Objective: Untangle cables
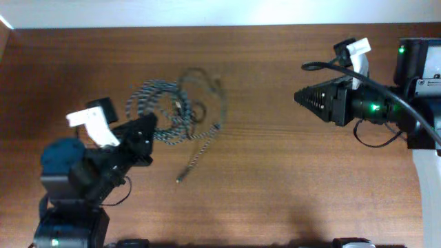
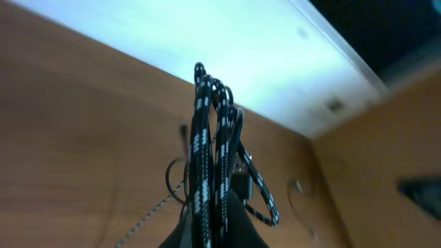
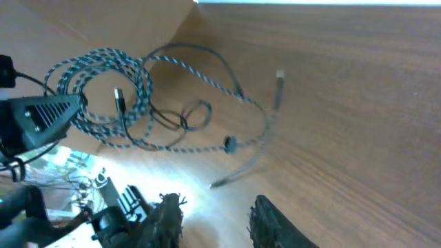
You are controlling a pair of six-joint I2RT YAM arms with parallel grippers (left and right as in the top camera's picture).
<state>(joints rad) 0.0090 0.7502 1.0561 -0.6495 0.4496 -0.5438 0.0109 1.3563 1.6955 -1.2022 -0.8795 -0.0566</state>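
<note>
The cables hang tangled above the wooden table left of centre: a black-and-white speckled braided cable in coils, with a loose tail ending in a plug, and thin black cables looped through it. My left gripper is shut on several strands of the braided cable, which rise straight out of its jaws in the left wrist view. My right gripper is open and empty, well to the right of the tangle. In the right wrist view its fingers frame the tangle ahead.
Thick black robot cords run along the right arm. The table's far edge meets a white wall. The left arm's base sits at the front left.
</note>
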